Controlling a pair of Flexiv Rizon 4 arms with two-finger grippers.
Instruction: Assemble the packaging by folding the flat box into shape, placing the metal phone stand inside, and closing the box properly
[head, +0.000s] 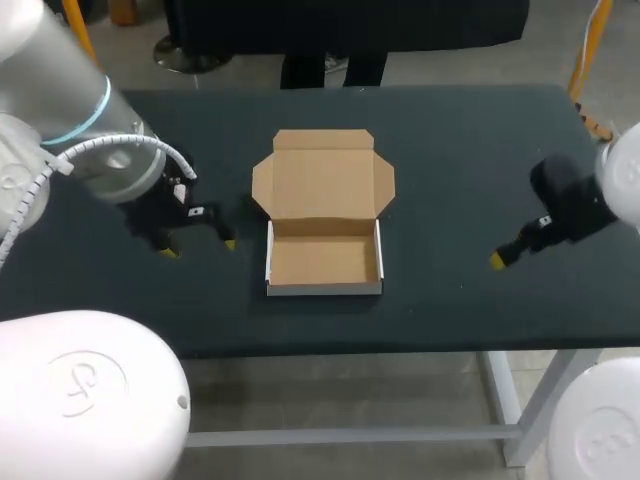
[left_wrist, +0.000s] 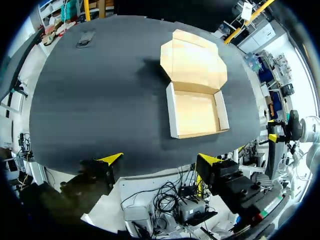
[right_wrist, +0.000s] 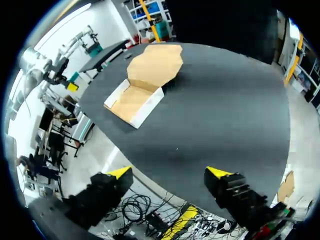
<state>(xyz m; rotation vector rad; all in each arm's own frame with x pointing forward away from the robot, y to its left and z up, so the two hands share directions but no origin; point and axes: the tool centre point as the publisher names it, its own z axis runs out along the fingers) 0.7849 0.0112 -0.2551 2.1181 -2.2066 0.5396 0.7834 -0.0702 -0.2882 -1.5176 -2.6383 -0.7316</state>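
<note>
I see the brown cardboard box with white outer walls (head: 323, 212) (left_wrist: 195, 87) (right_wrist: 142, 82) at the middle of the black table surface (head: 460, 160). Its tray is folded up and its lid lies flat and open toward the far edge. My left gripper (head: 198, 247) (left_wrist: 161, 160) hangs near the box's left side, fingers apart. My right gripper (head: 500, 258) (right_wrist: 169, 172) hangs well apart from the box toward the right edge, fingers also spread. A small grey object (left_wrist: 86, 39) lies by the far left corner; I cannot tell what it is.
</note>
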